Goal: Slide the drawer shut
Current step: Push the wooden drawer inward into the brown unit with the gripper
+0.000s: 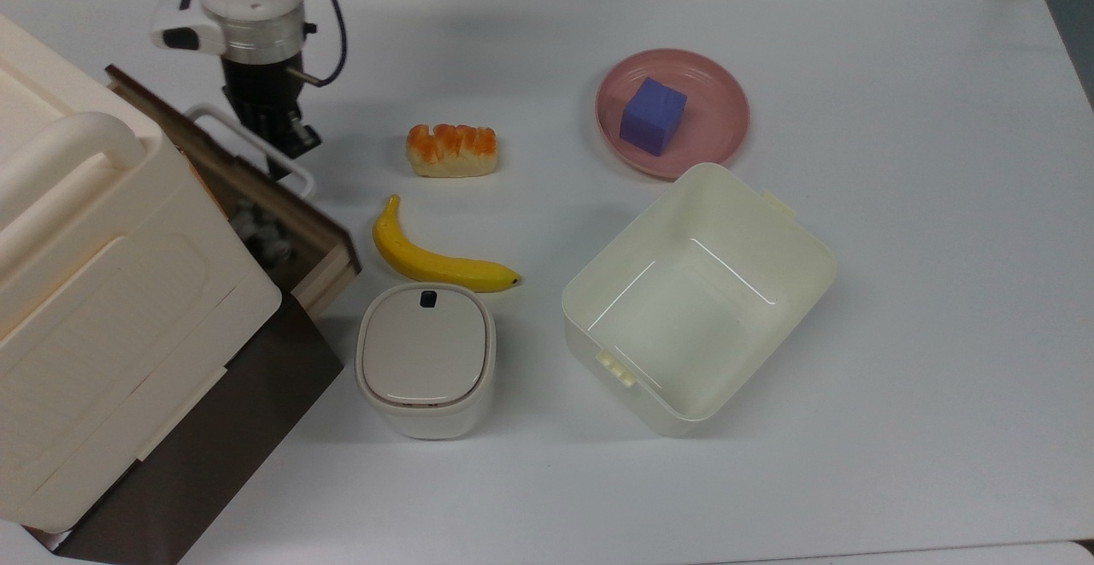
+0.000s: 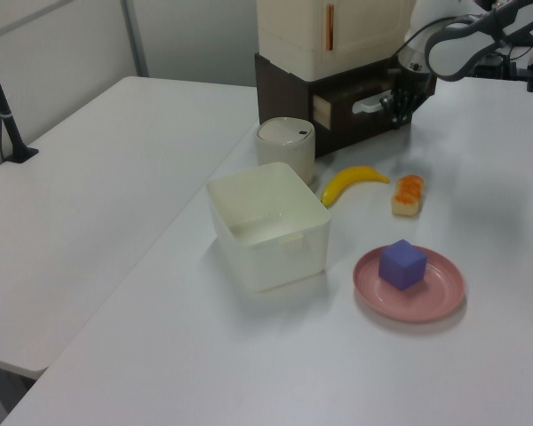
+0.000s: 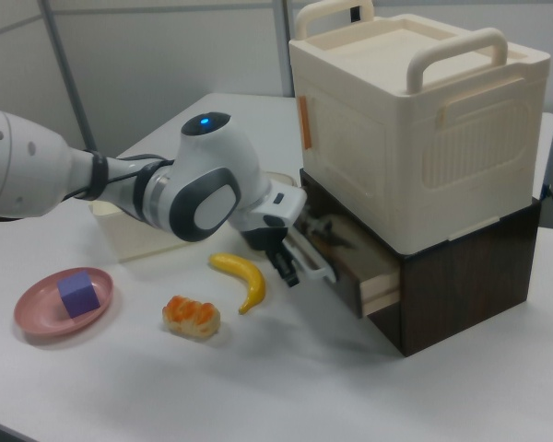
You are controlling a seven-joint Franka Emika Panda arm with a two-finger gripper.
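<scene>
A white table [image 1: 897, 308] fills the frame, grey partition behind it in the side views. At the top view's far left sits the dark brown cabinet [image 1: 214, 454] with a cream lidded box [image 1: 94, 291] stacked on it, and from it the drawer [image 1: 295, 236] juts partway out in the upper left, a small grey toy [image 1: 261, 232] inside. My gripper [image 1: 278, 142] is set against its white loop handle [image 1: 248, 148], so I can push the front inward; my fingers are together. I judge the drawer partly shut. Rightwards lie a banana [image 1: 436, 259], a lidded white canister [image 1: 425, 358], a bread roll [image 1: 451, 150], then an open cream bin [image 1: 696, 300] and a pink plate [image 1: 718, 120] carrying a purple cube [image 1: 652, 115], all clear of the drawer's path.
</scene>
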